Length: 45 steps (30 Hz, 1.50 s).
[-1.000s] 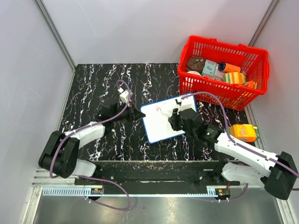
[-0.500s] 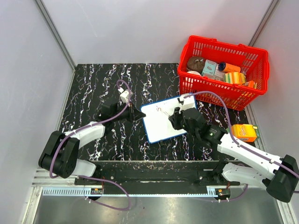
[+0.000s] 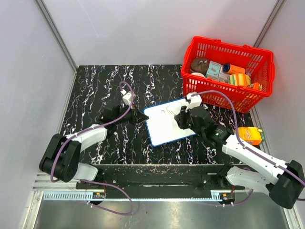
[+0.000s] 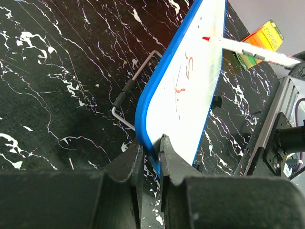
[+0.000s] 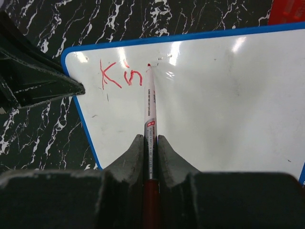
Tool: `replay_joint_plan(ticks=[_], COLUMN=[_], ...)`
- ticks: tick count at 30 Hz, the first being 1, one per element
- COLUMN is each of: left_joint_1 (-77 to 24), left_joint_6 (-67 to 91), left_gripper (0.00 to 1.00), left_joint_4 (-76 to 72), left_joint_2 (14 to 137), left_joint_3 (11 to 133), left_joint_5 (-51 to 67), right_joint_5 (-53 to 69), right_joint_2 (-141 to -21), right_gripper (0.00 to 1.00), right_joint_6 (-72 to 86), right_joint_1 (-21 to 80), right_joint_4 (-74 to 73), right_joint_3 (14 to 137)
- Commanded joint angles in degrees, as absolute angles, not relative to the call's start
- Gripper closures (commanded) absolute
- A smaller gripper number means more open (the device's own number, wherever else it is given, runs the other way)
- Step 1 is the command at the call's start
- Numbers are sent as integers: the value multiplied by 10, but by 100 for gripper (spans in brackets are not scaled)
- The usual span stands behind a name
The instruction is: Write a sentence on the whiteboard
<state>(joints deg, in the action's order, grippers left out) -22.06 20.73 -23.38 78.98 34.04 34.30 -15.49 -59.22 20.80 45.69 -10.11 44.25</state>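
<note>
around: red basket upper right, orange carton right edge | left gripper pinches whiteboard edge | right gripper clamps marker | change: marker moved toward basket

Whiteboard, blue frame, skewed diagonally; sentence: three red letters, "K" first, near corner.

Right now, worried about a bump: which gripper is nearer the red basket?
Right. The right gripper, jaws shut on the marker, is over the whiteboard close to the red basket; the left gripper clamps the board's far edge.
</note>
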Motion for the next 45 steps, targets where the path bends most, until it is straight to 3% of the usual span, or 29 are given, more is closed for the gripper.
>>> replay_joint_plan(ticks=[1, 7, 13, 29, 45], left_joint_1=[-217, -217, -217, -218, -218], left_joint_6=[117, 115, 115, 113, 113], left_gripper=[100, 100, 100, 100, 100], left_joint_4=[-228, -225, -226, -221, -221], left_joint_2=[799, 796, 797, 802, 802], left_joint_3=[352, 351, 352, 354, 355], left_joint_5=[260, 258, 258, 257, 257], right_joint_5=[-75, 79, 105, 96, 22], right_joint_2=[-559, -533, -532, -591, -586], right_gripper=[100, 100, 100, 100, 100], right_joint_6=[200, 221, 200, 151, 170], right_joint_1=[416, 310, 305, 319, 342], right_joint_4=[-51, -5, -16, -178, -157], right_joint_3=[443, 403, 411, 514, 500])
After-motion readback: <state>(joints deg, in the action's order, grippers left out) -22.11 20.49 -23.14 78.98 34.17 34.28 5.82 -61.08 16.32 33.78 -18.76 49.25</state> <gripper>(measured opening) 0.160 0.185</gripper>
